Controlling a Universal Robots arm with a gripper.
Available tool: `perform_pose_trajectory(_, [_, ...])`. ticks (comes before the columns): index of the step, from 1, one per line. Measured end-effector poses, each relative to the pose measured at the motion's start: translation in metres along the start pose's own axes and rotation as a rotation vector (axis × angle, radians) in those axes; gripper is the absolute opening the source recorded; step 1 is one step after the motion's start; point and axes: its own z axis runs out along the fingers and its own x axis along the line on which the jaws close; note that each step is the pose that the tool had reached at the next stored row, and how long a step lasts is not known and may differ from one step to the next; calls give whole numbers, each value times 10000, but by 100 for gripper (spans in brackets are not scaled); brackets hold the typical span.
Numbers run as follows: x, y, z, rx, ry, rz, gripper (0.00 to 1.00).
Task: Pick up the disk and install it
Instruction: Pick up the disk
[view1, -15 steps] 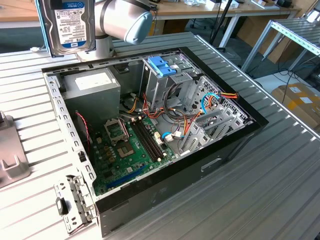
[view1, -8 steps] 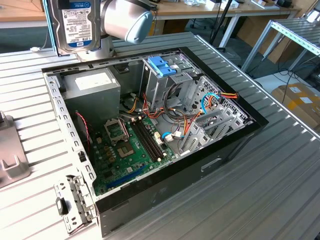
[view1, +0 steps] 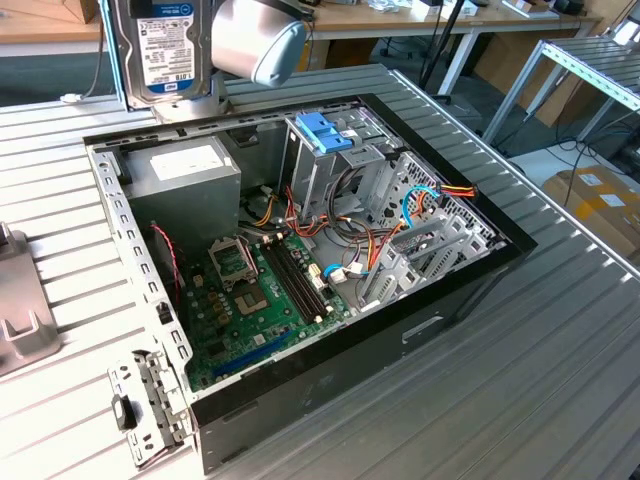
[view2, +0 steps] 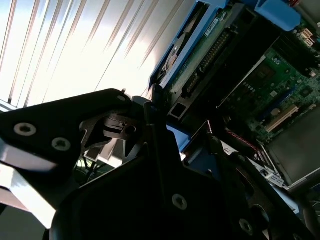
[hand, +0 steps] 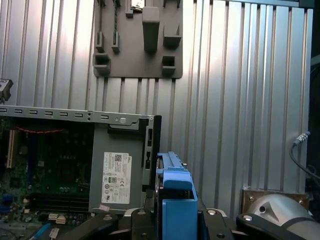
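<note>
The disk (view1: 165, 50) hangs upright above the far left corner of the open computer case (view1: 130, 240), its white label with a blue band facing the exterior view. My gripper (hand: 175, 220) is shut on it, gripping at its blue plastic rails (hand: 176, 192). In the second wrist view the disk (view2: 210, 47) shows its green circuit side and a blue rail, with my dark fingers (view2: 150, 115) against its end. The upright metal cage with a blue plastic top (view1: 325, 135) stands inside the case, to the exterior view's right of the disk and lower.
A grey metal box with a white sticker (view1: 185, 172) sits in the case just below the disk. The green motherboard (view1: 250, 300) and bundled cables (view1: 400, 215) fill the case floor. A grey fixture plate (hand: 137, 40) lies on the ribbed metal table (view1: 560, 380).
</note>
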Motion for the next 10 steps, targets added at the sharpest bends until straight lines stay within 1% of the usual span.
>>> perform_pose_trajectory(10, [8, -128, -5, 0, 0, 0, 37])
